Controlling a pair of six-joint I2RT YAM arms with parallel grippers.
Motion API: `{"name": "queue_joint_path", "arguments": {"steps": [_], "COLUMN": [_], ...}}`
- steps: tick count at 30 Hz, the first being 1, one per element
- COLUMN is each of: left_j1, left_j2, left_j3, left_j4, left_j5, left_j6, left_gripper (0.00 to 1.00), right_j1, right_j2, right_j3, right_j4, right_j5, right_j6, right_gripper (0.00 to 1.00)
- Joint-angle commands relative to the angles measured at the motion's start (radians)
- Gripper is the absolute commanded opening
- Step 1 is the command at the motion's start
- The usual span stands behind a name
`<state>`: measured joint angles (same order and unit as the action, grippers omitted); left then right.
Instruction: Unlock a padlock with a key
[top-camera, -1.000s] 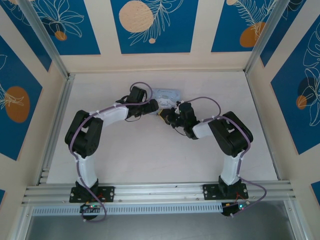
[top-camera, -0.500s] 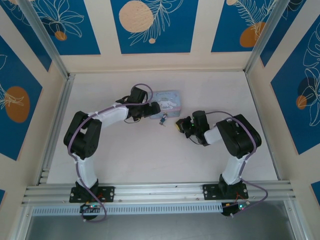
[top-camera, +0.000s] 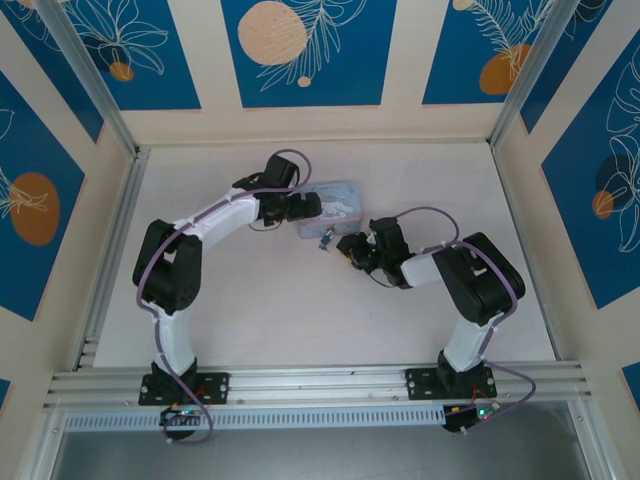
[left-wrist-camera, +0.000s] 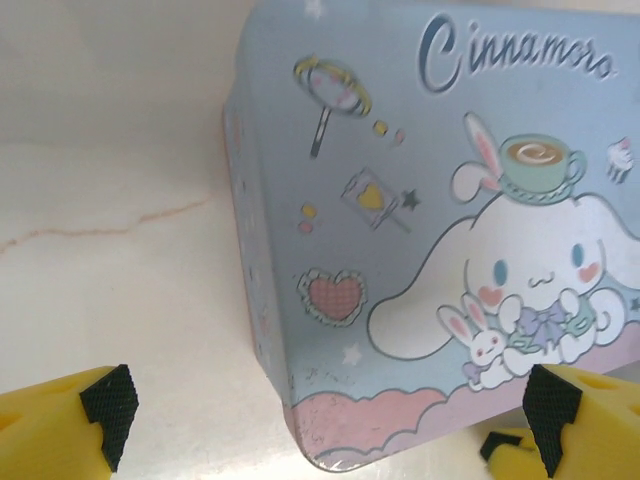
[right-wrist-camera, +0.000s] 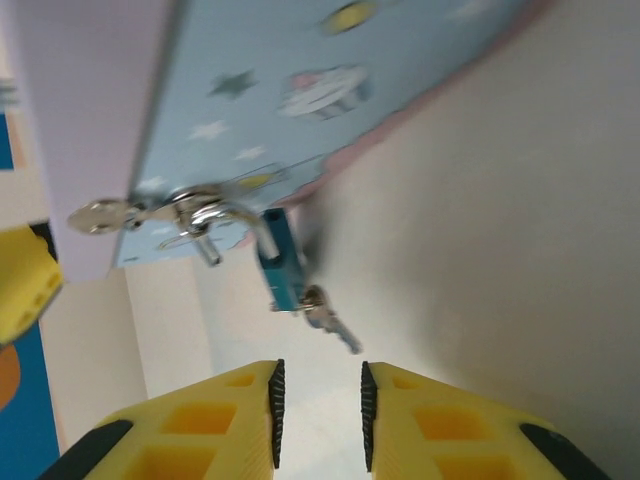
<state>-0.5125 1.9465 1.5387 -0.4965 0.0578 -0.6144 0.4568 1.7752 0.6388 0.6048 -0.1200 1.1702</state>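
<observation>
Spread wide at left pincer (left-wrist-camera: 325, 415), astride a corner of pastel blue cartoon-printed tin box (left-wrist-camera: 420, 250). Narrowly parted, empty at right pincer (right-wrist-camera: 318, 410), facing tiny bluish-grey padlock (right-wrist-camera: 281, 262), thin metal key (right-wrist-camera: 328, 318) touching it.

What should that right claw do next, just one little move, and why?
Probably ease the right gripper forward until its slightly parted fingers straddle the key, ready to pinch it. The key seems to stick out of the padlock hanging on the tin latch, just ahead of the empty jaws. The left gripper stands wide open at the tin.
</observation>
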Motion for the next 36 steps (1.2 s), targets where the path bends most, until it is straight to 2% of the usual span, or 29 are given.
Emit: {"name": "queue_joint_path", "arguments": {"steps": [1,13,17,28,31,36], "left_j1": [0.027,0.075,0.087,0.094,0.094,0.094], "left_j2": [0.033,0.118,0.136,0.171,0.171,0.170], "left_j3": [0.065,0.187,0.187,0.142,0.116,0.090], "left_j4": [-0.067,-0.119,-0.117,-0.096,-0.080,-0.064], "left_j5": [-0.010,0.037,0.043,0.050,0.053,0.057], "left_j6": [0.055,0.103,0.112,0.117,0.108,0.102], "left_gripper": [1.00,1.00,1.00,1.00,1.00,0.99], "right_j1": [0.021,0.072,0.086,0.132,0.135,0.144], "right_j2": [0.051,0.174,0.187,0.185,0.186,0.168], "right_j3": [0.046,0.117,0.130,0.111,0.117,0.140], "right_j4": [-0.014,0.028,0.024,-0.012,-0.028,-0.082], "right_j5": [-0.005,0.111,0.132,0.368,0.389,0.410], "right_j6": [-0.055,-0.016,-0.033,0.057,0.076,0.071], "right_gripper": [0.30,0.26,0.26,0.22,0.21,0.08]}}
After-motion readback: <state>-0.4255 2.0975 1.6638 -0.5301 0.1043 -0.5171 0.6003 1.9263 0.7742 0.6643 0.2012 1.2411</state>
